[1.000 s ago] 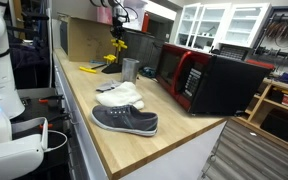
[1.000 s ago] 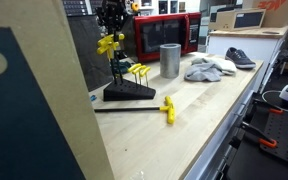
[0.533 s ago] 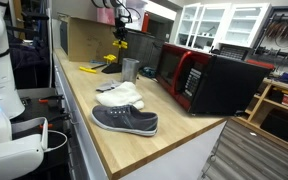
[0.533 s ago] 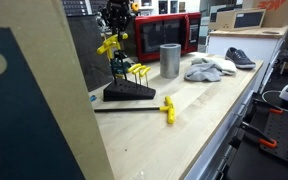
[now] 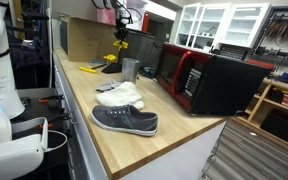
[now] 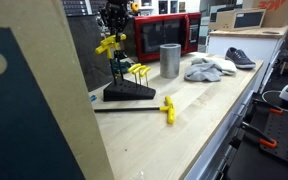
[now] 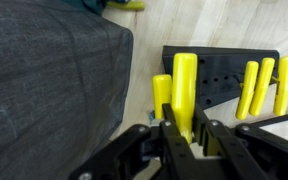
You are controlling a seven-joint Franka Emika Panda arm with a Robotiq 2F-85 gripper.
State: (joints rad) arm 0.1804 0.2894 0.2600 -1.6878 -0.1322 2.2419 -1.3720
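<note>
My gripper [image 7: 184, 128] is shut on a yellow-handled hex key [image 7: 184, 85] that sticks out past the fingertips. Below it lies a black tool stand [image 7: 219, 70] with three yellow-handled hex keys in a row at its right and another hex key [image 7: 161, 98] beside the held one. In both exterior views the gripper [image 6: 110, 28] [image 5: 119, 25] hangs above the stand [image 6: 129, 93] [image 5: 110, 66] with the yellow-handled hex key [image 6: 108, 45] [image 5: 120, 43] pointing down, its shaft reaching down to the base. A loose yellow piece [image 6: 168, 108] lies on the wooden counter in front of the stand.
A grey metal cup [image 6: 170, 60] stands beside the stand, then a white cloth [image 6: 209, 68] and a grey shoe [image 5: 125, 120]. A red-and-black microwave [image 5: 209, 80] sits along the counter's far side. Dark fabric [image 7: 44, 90] fills the wrist view's left. A cardboard panel [image 6: 34, 100] blocks the near side.
</note>
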